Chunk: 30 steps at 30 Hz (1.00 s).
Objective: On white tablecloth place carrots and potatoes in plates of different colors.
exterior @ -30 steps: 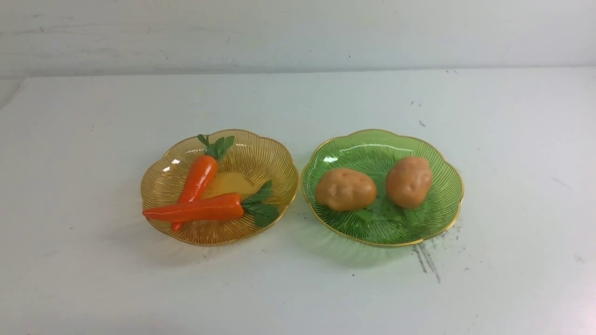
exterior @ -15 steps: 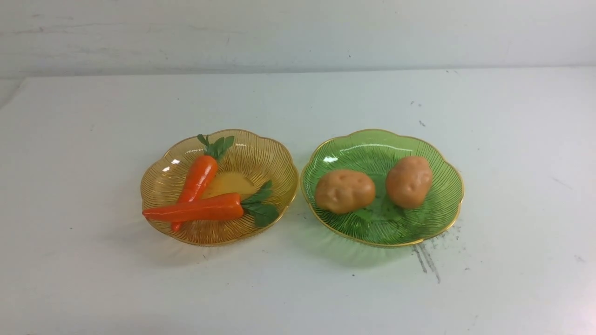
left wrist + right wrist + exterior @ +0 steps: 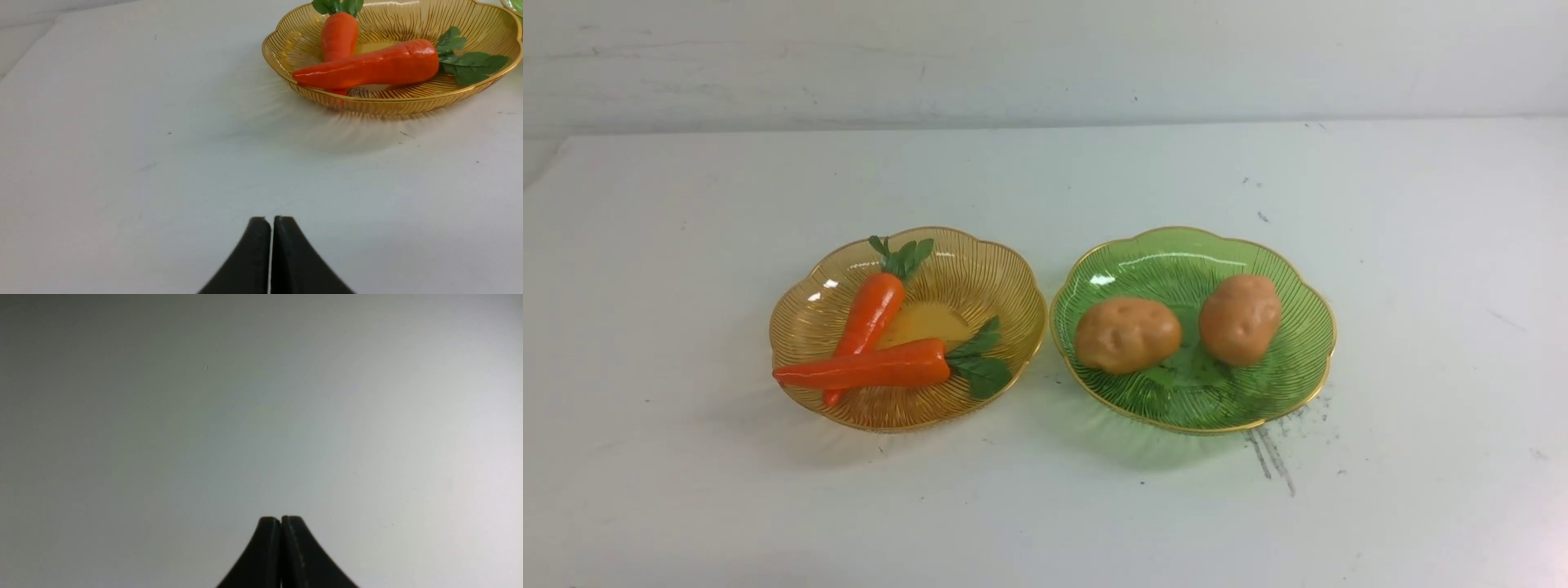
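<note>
carrots (image 3: 870, 343) crossed in amber plate (image 3: 1013, 282), potatoes (image 3: 1176, 327) in green plate (image 3: 1307, 359) — sorted by colour, apparently done; left gripper (image 3: 271, 220), right gripper (image 3: 281, 520) pinched closed, empty.

Orange carrots (image 3: 870, 343) – amber ribbed plate (image 3: 1005, 286); tan potatoes (image 3: 1128, 334) – green plate (image 3: 1176, 253).

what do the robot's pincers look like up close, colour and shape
Only the fingertips show, in the wrist views. The left pincer has two matte black, smooth fingers that flare wide at the base and curve to narrow, blunt tips. The right pincer looks the same. No cables or markings are visible.
</note>
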{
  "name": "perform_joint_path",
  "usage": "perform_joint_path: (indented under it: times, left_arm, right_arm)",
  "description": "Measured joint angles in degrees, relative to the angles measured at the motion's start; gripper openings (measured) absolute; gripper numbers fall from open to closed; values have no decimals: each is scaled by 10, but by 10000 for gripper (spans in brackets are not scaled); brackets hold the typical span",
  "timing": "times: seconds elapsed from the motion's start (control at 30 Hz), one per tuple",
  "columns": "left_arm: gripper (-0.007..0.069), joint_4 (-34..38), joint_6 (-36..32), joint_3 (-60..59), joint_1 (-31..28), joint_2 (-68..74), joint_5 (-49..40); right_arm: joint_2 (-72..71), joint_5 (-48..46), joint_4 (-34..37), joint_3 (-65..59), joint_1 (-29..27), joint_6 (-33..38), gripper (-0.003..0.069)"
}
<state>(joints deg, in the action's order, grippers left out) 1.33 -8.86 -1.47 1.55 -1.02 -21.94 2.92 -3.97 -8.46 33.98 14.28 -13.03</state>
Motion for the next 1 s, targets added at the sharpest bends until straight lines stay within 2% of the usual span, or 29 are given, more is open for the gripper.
perform_joint_path:
  times: [0.1,0.3,0.37,0.5,0.63,1.0]
  left_arm:
    - [-4,0,0,0,0,0,0]
    - [-4,0,0,0,0,0,0]
    - [-4,0,0,0,0,0,0]
    - [-4,0,0,0,0,0,0]
    - [-4,0,0,0,0,0,-1]
    - [-4,0,0,0,-1,0,-1]
  right_arm:
    - [0,-33,-1,-18,-7,1,-15]
    - [0,-110,-9,-147,-77,8,-15]
    - [-2,-123,-13,-239,-104,8,-15]
    - [-28,-141,-13,-343,-129,7,-15]
    - [-33,-178,-13,-354,-138,1,-15]
    - [-33,-181,-13,-353,-143,-2,-15]
